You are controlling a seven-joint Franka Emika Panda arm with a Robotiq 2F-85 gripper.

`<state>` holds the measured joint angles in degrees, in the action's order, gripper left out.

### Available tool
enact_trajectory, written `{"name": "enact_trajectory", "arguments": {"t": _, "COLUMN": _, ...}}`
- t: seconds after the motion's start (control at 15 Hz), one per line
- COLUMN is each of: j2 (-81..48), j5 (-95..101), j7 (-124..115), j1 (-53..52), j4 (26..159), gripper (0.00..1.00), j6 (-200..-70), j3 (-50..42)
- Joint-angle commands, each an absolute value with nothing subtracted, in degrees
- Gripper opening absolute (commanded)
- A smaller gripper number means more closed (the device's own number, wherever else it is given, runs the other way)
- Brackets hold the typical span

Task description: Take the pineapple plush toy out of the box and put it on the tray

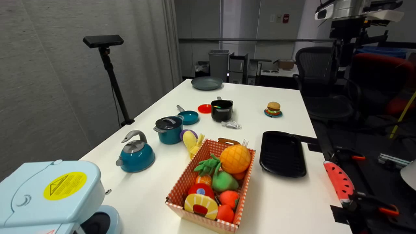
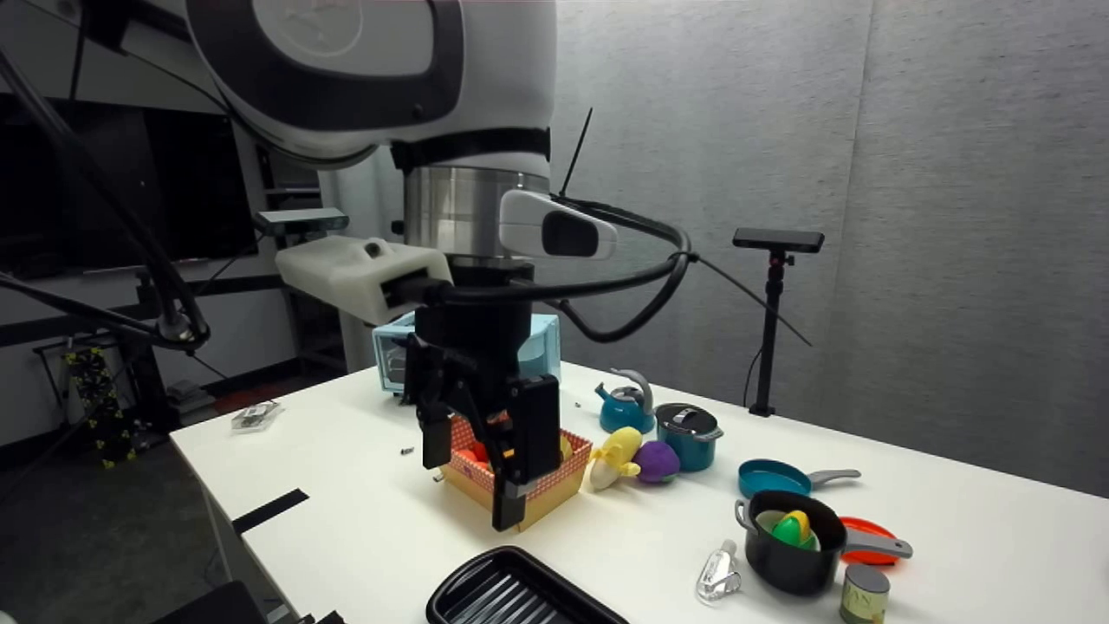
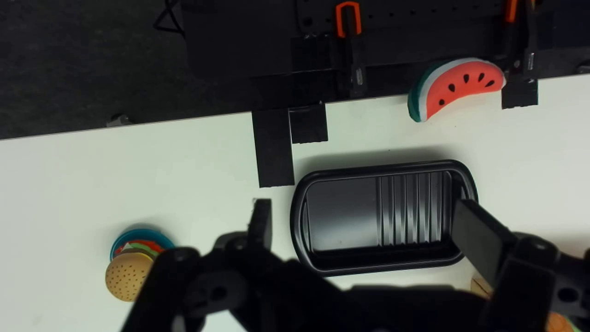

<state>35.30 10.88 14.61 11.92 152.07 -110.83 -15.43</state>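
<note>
The pineapple plush toy [image 1: 235,159], orange-yellow with a green tuft, lies on top of other plush fruits in the box [image 1: 191,218]. The box, red-checked with a tan outside, also shows in an exterior view [image 2: 554,496], where the arm covers its contents. The black tray [image 1: 282,154] lies beside the box with nothing in it. In the wrist view the tray [image 3: 343,214] shows between my fingers, below them. My gripper [image 3: 366,221] is wide open and empty, well above the table; in an exterior view the gripper [image 2: 472,477] hangs in front of the box.
A watermelon plush [image 1: 339,182] lies at the table edge beyond the tray. A toy burger [image 1: 273,109], black pot [image 1: 222,115], teal pot [image 1: 169,135] and kettle [image 1: 138,159] stand around. A banana plush [image 1: 191,143] touches the box's side. A light-blue appliance [image 1: 55,208] stands nearby.
</note>
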Motion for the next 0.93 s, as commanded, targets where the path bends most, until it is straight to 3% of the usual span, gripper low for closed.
{"name": "enact_trajectory", "arguments": {"t": 0.0, "j2": 34.02, "j5": 10.17, "j7": 15.61, "j1": 11.18, "j4": 152.12, "gripper": 1.00, "j6": -112.66, "j3": -15.42}}
{"name": "enact_trajectory", "arguments": {"t": 0.87, "j2": 25.84, "j5": 5.38, "j7": 28.36, "j1": 3.26, "j4": 152.92, "gripper": 0.96, "j6": -128.14, "j3": -15.07}}
